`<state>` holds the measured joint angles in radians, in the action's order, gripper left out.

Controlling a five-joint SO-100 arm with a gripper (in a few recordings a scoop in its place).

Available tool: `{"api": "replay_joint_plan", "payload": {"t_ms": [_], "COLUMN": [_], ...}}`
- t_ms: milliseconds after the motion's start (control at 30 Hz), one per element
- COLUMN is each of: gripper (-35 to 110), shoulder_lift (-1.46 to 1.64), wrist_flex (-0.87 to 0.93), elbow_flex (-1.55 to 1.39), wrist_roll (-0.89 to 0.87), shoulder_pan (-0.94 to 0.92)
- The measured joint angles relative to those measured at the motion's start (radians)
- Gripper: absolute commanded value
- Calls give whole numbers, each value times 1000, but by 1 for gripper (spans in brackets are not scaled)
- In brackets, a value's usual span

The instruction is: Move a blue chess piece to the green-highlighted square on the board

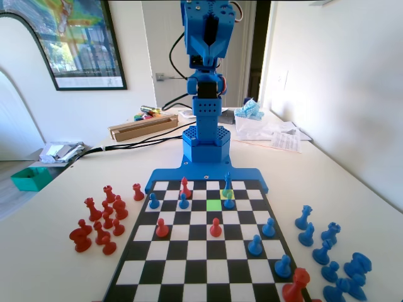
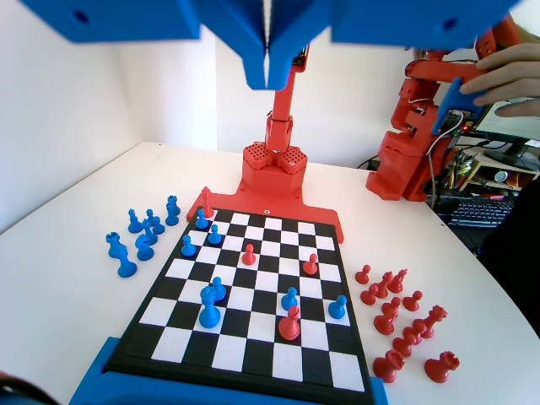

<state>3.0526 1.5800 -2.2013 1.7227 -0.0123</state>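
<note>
Jaws [image 2: 268, 72] pressed together, empty, high above board [image 1: 189, 251]. Tall blue piece [image 1: 227, 182] stands on board diagonally behind and right of one green square [image 1: 214, 204]. Board: seven blue, four red.

A flat black-and-white chequered chessboard with a black rim [image 1: 189, 236] is lying on a cream worktop [image 1: 56, 264], one square glowing solid green [image 1: 214, 204], while a tall slender blue plastic piece [image 1: 228, 190] and red plastic chessmen [image 1: 101, 223] are showing beside it.
</note>
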Motion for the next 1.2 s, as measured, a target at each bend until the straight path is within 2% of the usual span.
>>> {"api": "replay_joint_plan", "payload": {"t_ms": [867,1200], "gripper": [1,1], "shoulder_lift": [0,-48], "wrist_flex": [0,-9], "elbow_flex": [0,41], "wrist_roll": [0,72], "shoulder_pan": [2,11]}}
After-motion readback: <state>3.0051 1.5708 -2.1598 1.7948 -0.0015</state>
